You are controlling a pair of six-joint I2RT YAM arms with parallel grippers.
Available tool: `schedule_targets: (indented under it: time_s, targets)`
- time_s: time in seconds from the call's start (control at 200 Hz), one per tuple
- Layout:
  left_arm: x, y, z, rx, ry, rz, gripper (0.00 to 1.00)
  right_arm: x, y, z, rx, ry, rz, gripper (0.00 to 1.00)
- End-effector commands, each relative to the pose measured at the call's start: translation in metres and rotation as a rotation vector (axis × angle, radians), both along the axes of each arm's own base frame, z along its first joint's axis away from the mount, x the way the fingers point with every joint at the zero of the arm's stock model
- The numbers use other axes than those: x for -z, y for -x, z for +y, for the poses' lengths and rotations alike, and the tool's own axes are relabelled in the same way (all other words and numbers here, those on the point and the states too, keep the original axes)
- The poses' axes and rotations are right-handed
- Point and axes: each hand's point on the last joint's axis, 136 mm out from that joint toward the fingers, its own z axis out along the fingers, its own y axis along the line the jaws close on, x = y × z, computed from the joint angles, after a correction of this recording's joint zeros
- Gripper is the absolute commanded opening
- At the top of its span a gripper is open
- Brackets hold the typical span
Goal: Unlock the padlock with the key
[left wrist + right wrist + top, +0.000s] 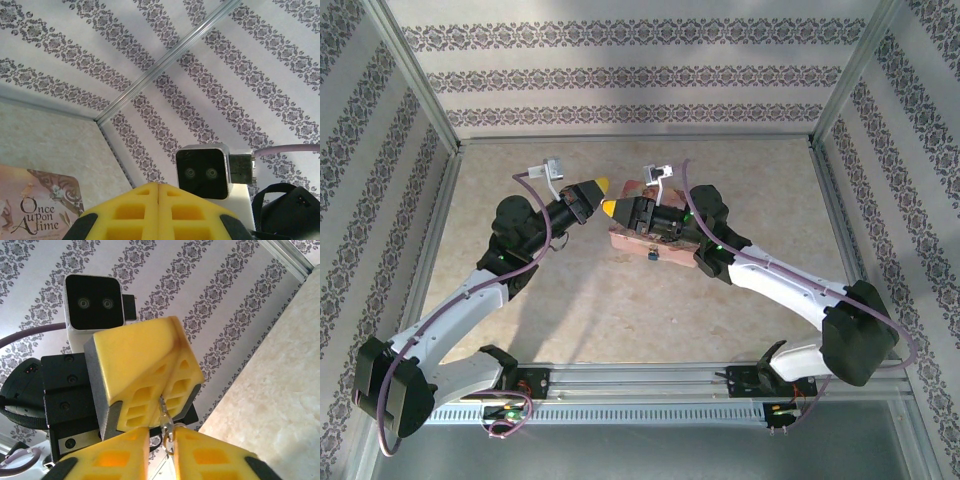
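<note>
The key (164, 416), thin and silvery with a small ring at its lower end, stands on edge between the two grippers. Its tip runs into the seam of my left gripper (162, 397), whose yellow fingers are pressed together on it. The ring end hangs in the narrow gap between the parted fingers of my right gripper (161, 436), close to the right-hand finger. From above, the left gripper (597, 186) and right gripper (607, 207) meet tip to tip above the table. The small dark blue padlock (652, 258) lies at the front edge of the pink box (642, 241).
The pink illustrated box (35, 212) lies flat under the right arm, near the table's middle. Patterned walls with metal frame posts (420, 75) close in the back and sides. A rail (640, 380) runs along the near edge between the arm bases.
</note>
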Motion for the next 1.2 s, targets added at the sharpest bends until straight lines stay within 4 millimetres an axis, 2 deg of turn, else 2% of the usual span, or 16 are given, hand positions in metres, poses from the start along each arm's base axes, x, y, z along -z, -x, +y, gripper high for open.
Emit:
schedule_targets:
  time_s: [0.0,0.145,0.225,0.26,0.3,0.36,0.43,0.57,0.66,0.76,0.85,1.025,1.199]
  targets:
    - [-0.006,0.005,-0.005,0.017,0.012,-0.043,0.00,-0.022,0.005,0.005,-0.021,-0.048,-0.058,0.14]
    - [-0.006,0.005,-0.004,0.010,0.013,-0.041,0.00,-0.020,0.006,0.003,-0.020,-0.043,-0.058,0.00]
    - [-0.006,0.005,-0.002,0.002,0.010,-0.035,0.01,-0.017,0.006,0.001,-0.013,-0.029,-0.062,0.00]
    - [-0.007,0.005,0.000,-0.005,0.006,-0.034,0.08,-0.015,0.006,0.000,-0.006,-0.016,-0.064,0.00]
    - [-0.008,0.006,0.002,-0.015,0.000,-0.032,0.20,-0.012,0.006,-0.002,0.002,0.002,-0.068,0.00]
    - [-0.011,0.008,0.006,-0.031,-0.011,-0.031,0.28,-0.007,0.007,-0.005,0.018,0.038,-0.079,0.00]
    - [-0.014,0.011,0.013,-0.059,-0.030,-0.018,0.41,0.004,0.007,-0.010,0.041,0.111,-0.099,0.00]
    - [-0.017,0.018,0.036,-0.149,-0.110,0.047,0.59,0.030,0.004,-0.031,0.139,0.344,-0.186,0.00]
    - [-0.012,0.023,0.051,-0.207,-0.179,0.136,0.61,0.037,0.001,-0.052,0.242,0.517,-0.311,0.00]
    - [0.002,0.030,0.065,-0.249,-0.255,0.281,0.61,0.034,-0.001,-0.071,0.326,0.677,-0.483,0.00]
    - [0.014,0.036,0.066,-0.236,-0.284,0.408,0.58,0.028,-0.005,-0.084,0.391,0.816,-0.642,0.00]
    - [0.027,0.042,0.040,-0.098,-0.199,0.586,0.53,0.018,-0.009,-0.090,0.454,1.047,-0.951,0.00]
    - [0.027,0.037,0.012,0.026,0.015,0.657,0.51,0.012,-0.002,-0.075,0.417,1.158,-1.227,0.00]
